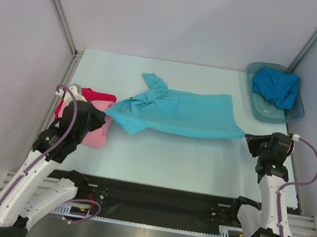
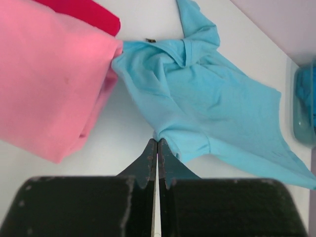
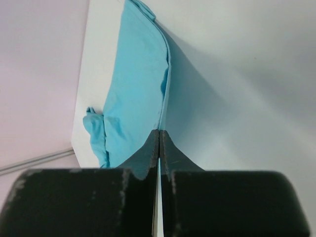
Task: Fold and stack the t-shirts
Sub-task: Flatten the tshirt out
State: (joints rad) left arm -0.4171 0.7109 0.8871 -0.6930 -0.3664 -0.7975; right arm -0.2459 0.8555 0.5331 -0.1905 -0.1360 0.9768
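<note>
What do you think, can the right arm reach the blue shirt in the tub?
Probably not yet: the right gripper is shut on the turquoise shirt. The blue shirt lies uncovered in the tub nearby.

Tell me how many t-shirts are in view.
4. The red shirt lies folded at the left, the pink shirt overlapping it; the turquoise shirt is spread mid-table; the deeper blue shirt is bunched in the grey tub, far right. Others may be hidden.
</note>
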